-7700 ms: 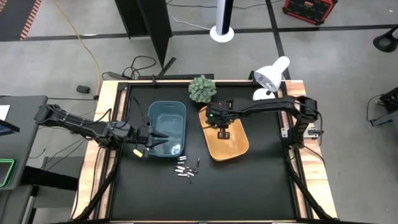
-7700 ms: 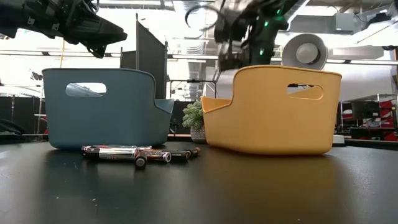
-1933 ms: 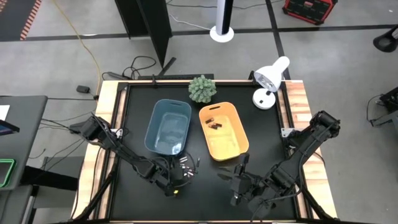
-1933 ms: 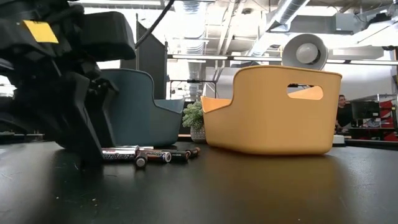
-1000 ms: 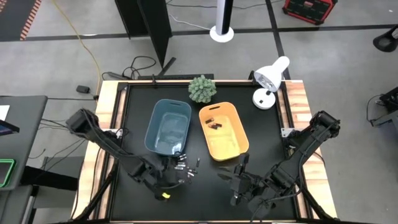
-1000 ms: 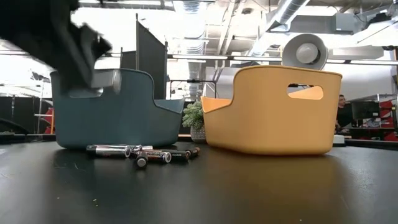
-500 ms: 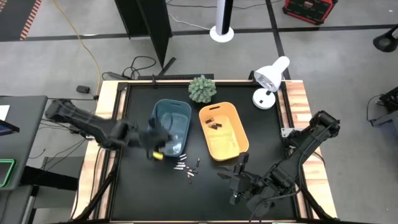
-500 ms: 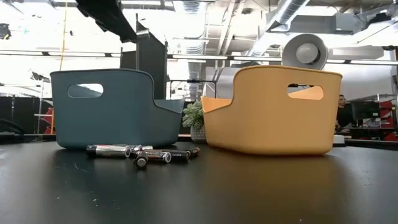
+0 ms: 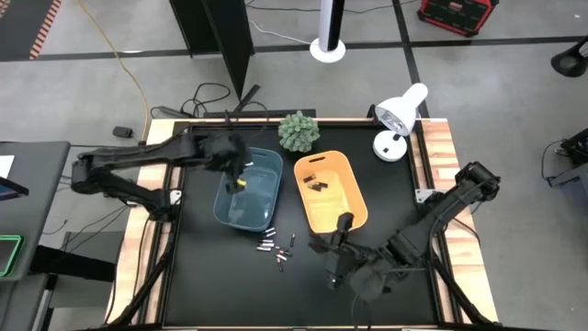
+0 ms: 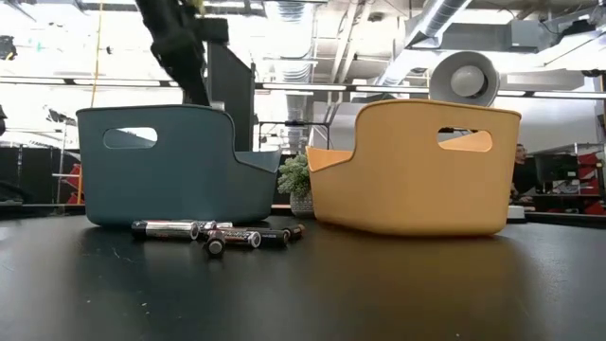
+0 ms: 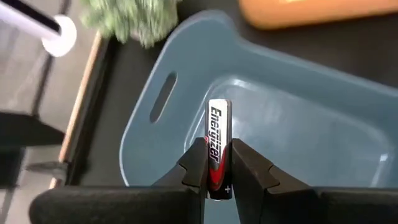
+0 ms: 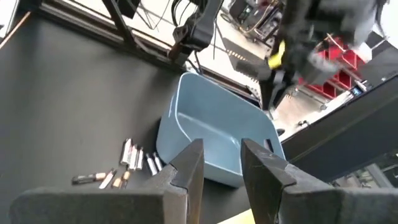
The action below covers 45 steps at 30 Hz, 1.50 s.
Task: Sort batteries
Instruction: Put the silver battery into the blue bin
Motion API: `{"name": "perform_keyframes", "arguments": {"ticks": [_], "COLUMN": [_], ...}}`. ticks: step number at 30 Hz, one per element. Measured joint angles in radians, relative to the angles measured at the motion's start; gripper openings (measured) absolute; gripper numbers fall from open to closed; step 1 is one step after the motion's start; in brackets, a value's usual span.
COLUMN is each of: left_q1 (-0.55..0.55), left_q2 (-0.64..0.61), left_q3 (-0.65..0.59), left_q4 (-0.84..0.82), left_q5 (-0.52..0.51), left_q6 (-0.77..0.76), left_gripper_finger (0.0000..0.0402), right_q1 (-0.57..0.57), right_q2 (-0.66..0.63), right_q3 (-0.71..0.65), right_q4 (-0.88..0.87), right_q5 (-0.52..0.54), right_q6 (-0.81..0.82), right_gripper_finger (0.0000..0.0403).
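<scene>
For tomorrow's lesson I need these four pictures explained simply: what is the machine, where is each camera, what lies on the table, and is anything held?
The machine is two dark robot arms at a black table. One camera looks straight down, one sits at table height, and one rides on each wrist. On the table stand a blue bin, an orange bin with a few dark batteries inside, a small plant and a white lamp. Loose batteries lie in front of the bins. The left gripper is above the blue bin, pinching one battery upright. The right gripper waits open near the table's front and holds nothing.
</scene>
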Motion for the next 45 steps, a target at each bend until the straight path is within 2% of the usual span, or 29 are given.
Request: {"name": "perform_keyframes", "arguments": {"ticks": [3, 12, 30, 45], "left_q1": [0.051, 0.104, 0.117, 0.16], "left_q2": [0.056, 0.172, 0.173, 0.173], "left_q3": [0.0, -0.006, -0.011, -0.102], "left_q4": [-0.002, -0.041, -0.063, 0.032], "left_q5": [0.053, 0.056, 0.089, 0.087], "left_q6": [0.035, 0.057, 0.116, 0.118], "left_gripper_finger": [0.004, 0.004, 0.004, 0.0041], "right_q1": [-0.01, -0.038, -0.009, -0.015], "right_q2": [0.0, 0.0, 0.0, 0.0], "right_q3": [0.0, 0.0, 0.0, 0.0], "right_q4": [-0.031, -0.025, -0.041, -0.061], "right_q5": [-0.032, -0.046, -0.046, -0.046], "right_q6": [0.012, -0.021, 0.022, 0.016], "right_gripper_finger": [0.0122, 0.0122, 0.0122, 0.0122]}}
